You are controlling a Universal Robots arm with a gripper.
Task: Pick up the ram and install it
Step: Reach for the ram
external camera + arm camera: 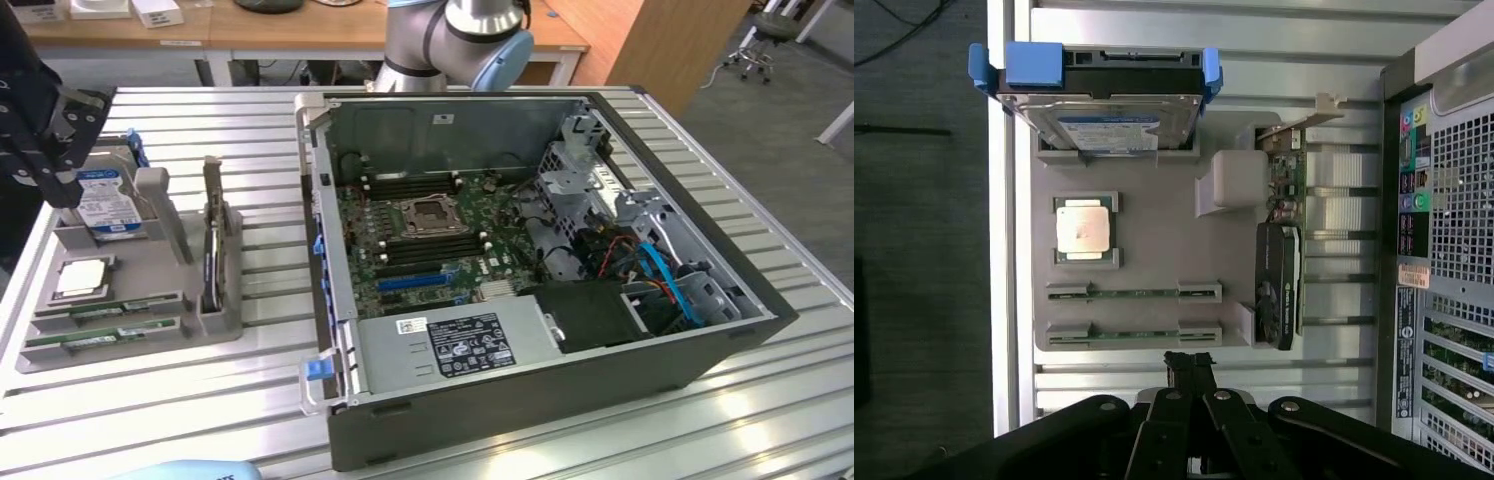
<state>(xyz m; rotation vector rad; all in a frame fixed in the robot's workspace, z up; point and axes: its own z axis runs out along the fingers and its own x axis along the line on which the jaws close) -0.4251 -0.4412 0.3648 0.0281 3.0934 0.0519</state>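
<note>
Two ram sticks (1134,293), perhaps, beside processor (1086,229).

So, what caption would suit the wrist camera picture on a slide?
Shut claw hovering over a grey parts tray, nearest its two ram sticks, with the computer case alongside.

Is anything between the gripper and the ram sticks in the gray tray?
Nothing visible does. The shut gripper hovers by the edge of the tray; the nearer ram stick and the second ram stick lie uncovered in their slots.
</note>
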